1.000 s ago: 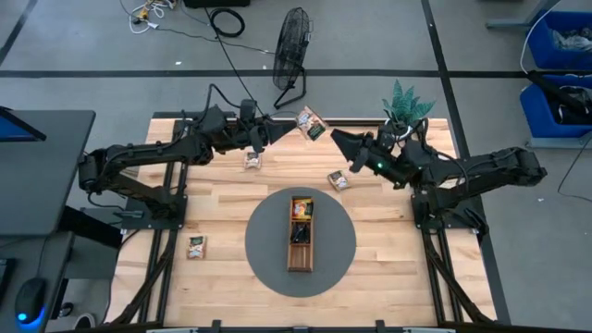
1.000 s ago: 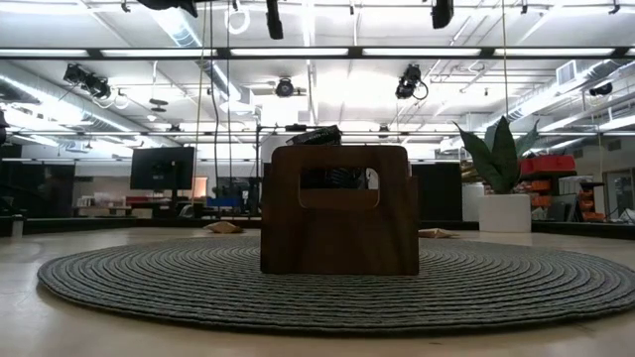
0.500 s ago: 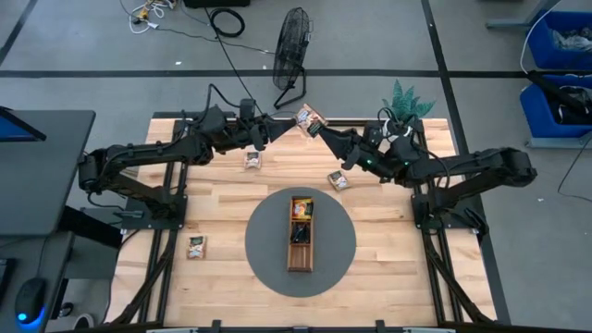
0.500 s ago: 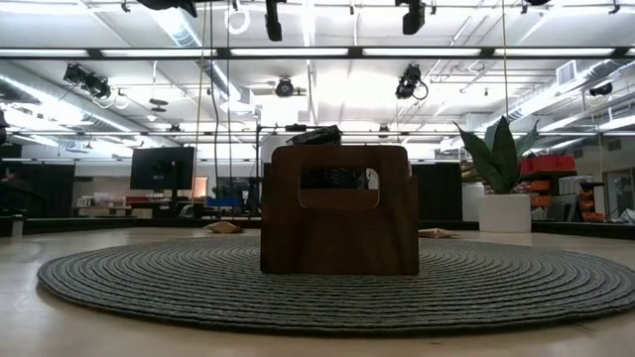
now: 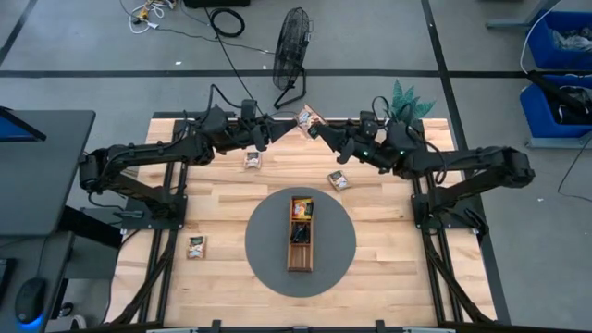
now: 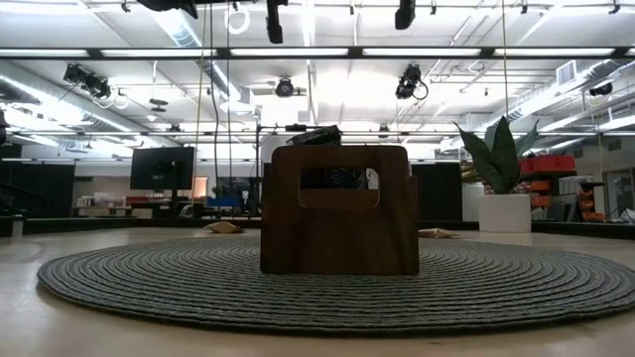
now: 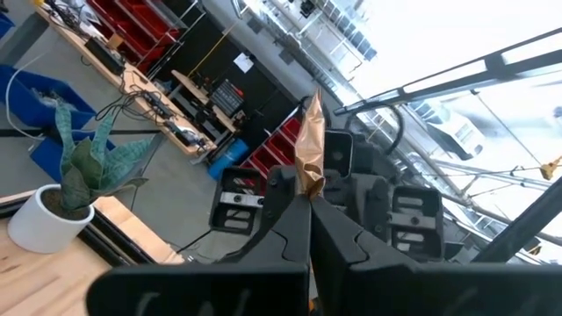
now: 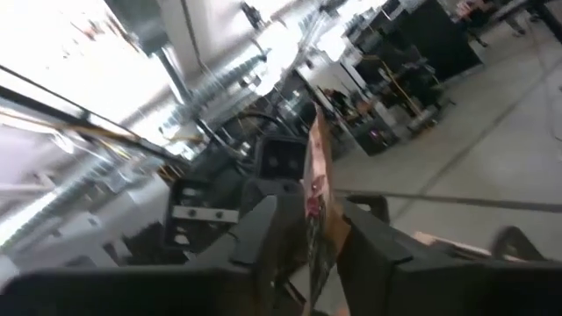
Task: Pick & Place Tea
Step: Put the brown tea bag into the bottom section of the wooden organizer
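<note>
Two dark jointed arms with black cables; a green light glows on the right.

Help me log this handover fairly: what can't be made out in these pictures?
- Right gripper: grip on the held sachet unsettled; high view too small, right wrist view blurred.
- Tray contents: too small from above; its end wall hides them in the low view.
- Held sachet's print: edge-on in both wrist views.

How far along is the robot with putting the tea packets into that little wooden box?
Partly done: the wooden tray on the round mat already holds a few sachets. In hand: one tea sachet is up in the air between both arms, pinched by the left hand while the right hand closes around it. Left: three sachets on the table.
</note>
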Controlling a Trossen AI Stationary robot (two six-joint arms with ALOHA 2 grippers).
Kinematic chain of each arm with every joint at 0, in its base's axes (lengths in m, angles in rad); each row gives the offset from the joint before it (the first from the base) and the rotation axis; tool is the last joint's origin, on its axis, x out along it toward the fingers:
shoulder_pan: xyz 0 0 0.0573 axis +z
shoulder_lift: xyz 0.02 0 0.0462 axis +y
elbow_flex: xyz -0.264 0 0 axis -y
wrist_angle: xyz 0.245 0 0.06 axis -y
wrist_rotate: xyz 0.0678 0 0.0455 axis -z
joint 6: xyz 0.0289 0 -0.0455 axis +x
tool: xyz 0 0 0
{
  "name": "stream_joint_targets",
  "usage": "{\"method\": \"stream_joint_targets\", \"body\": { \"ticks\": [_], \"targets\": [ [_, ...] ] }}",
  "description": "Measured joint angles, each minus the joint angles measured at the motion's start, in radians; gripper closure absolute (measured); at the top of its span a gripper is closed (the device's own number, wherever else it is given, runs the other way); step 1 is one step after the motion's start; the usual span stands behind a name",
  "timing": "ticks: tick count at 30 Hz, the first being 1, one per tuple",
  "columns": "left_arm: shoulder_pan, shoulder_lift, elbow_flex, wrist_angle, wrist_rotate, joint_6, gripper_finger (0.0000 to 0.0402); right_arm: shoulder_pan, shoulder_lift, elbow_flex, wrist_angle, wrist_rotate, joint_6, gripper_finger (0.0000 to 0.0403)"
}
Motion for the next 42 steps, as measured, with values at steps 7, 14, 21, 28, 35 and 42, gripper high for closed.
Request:
{"method": "stream_joint_targets", "body": {
  "ticks": [7, 14, 21, 28, 35, 42],
  "targets": [
    [0.0, 0.0, 0.0, -0.007, -0.003, 0.0, 0.0401, -0.007, 0.002, 0.047, -0.125, -0.001, -0.023, 0.0385],
    [0.0, 0.0, 0.0, -0.01, -0.003, 0.009, 0.0397, -0.007, 0.001, 0.047, -0.137, 0.015, -0.004, 0.0397],
    [0.029, -0.001, 0.0, -0.011, 0.106, 0.022, 0.0382, -0.006, -0.039, 0.047, -0.178, -0.03, 0.053, 0.04],
    [0.047, -0.01, 0.0, -0.012, 0.237, 0.209, 0.0379, 0.008, -0.107, 0.047, -0.32, -0.055, 0.128, 0.0401],
    [0.047, -0.035, 0.001, -0.037, 0.252, 0.358, 0.0383, 0.014, -0.165, 0.047, -0.49, -0.121, 0.21, 0.0401],
    [0.051, -0.074, 0.002, -0.143, 0.252, 0.432, 0.0383, 0.014, -0.183, 0.046, -0.626, -0.279, 0.311, 0.0401]
  ]
}}
